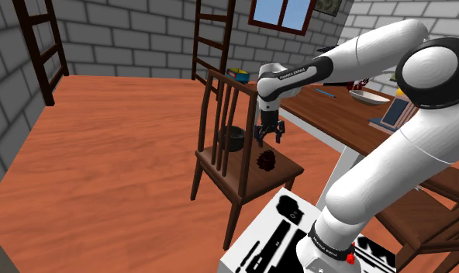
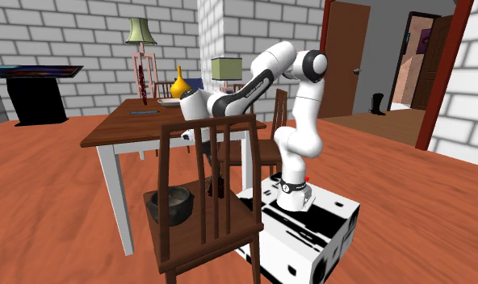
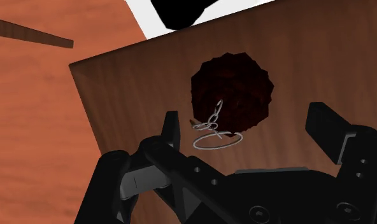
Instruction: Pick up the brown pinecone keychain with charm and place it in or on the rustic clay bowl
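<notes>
Nothing done yet: jaws released, hanging just above the pinecone keychain (image 1: 267,160) on the chair seat (image 1: 284,166); the bowl (image 1: 232,138) sits at its ten o'clock, shoulder view. Grasp, lift, placing remain.

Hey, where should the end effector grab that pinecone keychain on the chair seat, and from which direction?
Probably the rounded dark-brown cone body, coming straight down from above with a finger on each side. It sits on the flat chair seat, so its top is exposed, while its thin wire ring lies flat and offers little to pinch. The open end effector hangs above it.
</notes>
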Available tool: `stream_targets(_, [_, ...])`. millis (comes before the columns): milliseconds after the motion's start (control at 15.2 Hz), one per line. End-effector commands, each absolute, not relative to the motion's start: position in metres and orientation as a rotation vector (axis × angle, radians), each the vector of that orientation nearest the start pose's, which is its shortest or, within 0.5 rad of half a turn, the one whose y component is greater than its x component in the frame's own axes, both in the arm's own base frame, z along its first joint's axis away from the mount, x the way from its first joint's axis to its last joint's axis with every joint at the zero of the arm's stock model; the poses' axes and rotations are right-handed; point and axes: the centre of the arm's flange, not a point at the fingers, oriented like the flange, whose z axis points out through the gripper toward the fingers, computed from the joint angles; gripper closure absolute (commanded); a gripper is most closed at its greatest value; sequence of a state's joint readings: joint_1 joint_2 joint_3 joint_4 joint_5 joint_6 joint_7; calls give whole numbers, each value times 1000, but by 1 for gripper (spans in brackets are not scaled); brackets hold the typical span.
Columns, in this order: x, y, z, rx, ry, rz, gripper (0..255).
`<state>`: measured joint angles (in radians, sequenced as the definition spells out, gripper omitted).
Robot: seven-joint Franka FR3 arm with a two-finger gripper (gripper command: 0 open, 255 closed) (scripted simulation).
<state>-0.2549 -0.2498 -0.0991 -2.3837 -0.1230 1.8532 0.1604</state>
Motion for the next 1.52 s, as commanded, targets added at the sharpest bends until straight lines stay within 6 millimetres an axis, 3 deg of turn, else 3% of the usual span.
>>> stream_targets(0, [397, -162, 388, -3081, 745, 470, 0])
stream_targets(396, [386, -162, 354, -3081, 745, 470, 0])
stream_targets(924, [386, -162, 354, -3081, 745, 470, 0])
stream_targets(990, [386, -162, 354, -3081, 745, 470, 255])
stream_targets(1452, [386, -162, 354, -3081, 745, 470, 255])
